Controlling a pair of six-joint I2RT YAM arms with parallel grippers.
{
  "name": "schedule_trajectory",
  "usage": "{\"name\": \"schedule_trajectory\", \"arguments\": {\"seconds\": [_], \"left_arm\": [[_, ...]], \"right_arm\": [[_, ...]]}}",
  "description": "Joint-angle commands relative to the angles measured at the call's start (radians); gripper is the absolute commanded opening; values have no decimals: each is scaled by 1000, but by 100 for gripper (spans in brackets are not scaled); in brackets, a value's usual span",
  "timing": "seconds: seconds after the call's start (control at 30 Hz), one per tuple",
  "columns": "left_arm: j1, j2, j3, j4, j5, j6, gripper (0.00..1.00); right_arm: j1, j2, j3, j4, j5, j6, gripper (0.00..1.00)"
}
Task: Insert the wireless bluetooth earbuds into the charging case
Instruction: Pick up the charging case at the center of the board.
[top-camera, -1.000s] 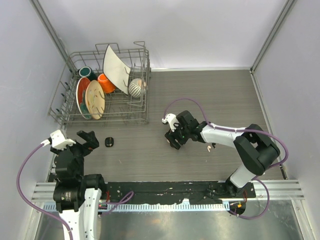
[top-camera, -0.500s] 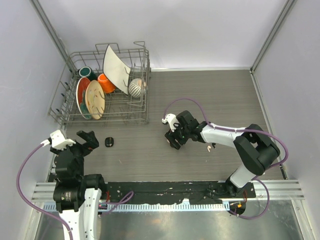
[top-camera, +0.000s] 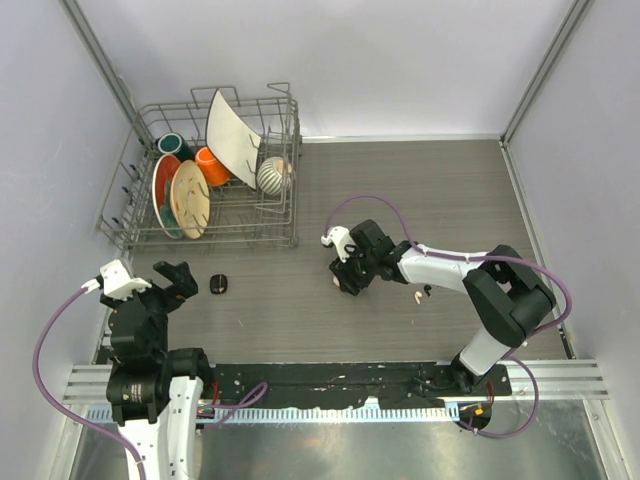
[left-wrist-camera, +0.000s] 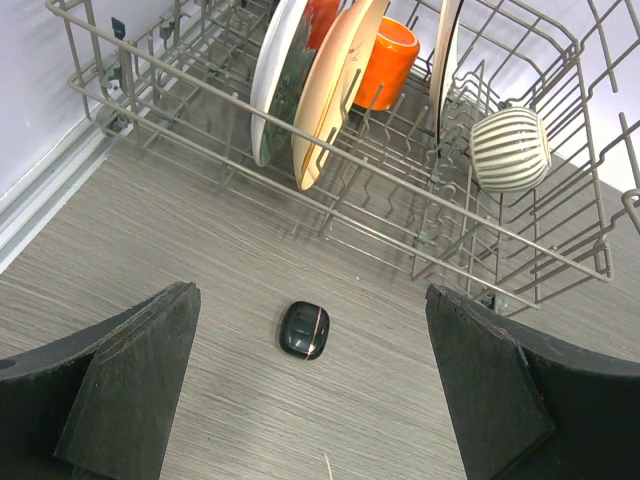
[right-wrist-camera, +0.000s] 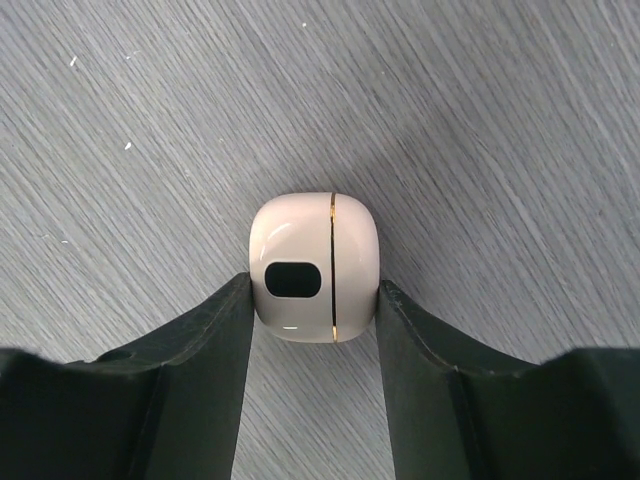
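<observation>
The right gripper (right-wrist-camera: 315, 295) pinches the cream case (right-wrist-camera: 313, 262) by its rounded sides, left gripper (left-wrist-camera: 310, 390) hangs open, and that slick shell could squirt free if squeezed harder.

The cream-white charging case (right-wrist-camera: 313, 265) is shut, with a gold seam and a dark oval window. It lies on the worktop at frame centre, pinched between the fingers of the right pincer (right-wrist-camera: 315, 288). The black charging case (left-wrist-camera: 304, 329), also shut, lies left of centre. Tiny cream-white earbuds (top-camera: 418, 296) lie right of centre, their pose unclear.
</observation>
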Motion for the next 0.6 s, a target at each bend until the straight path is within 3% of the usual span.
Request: {"name": "schedule_trajectory", "arguments": {"seconds": [0.0,0.17,0.3,0.4,0.47,0.57], "left_arm": [[3,-3,1,40,0,19,100],[3,-9,63,78,38,3,100],[2,49,190,97,159,-43,100],[2,165,331,8,386,-40,100],[2,247,397,-57,607,-14,100],[-1,299,403,-34,800,-50,100]], "right_arm": [[9,-7,40,-14,-16,-2,30],[10,-83,52,-49,-34,46,1],[18,-229,45,-14,-28,109,1],[28,-341,34,11,-5,113,1],[64,-405,55,-71,10,54,1],[119,-503,80,-135,63,-23,1]]}}
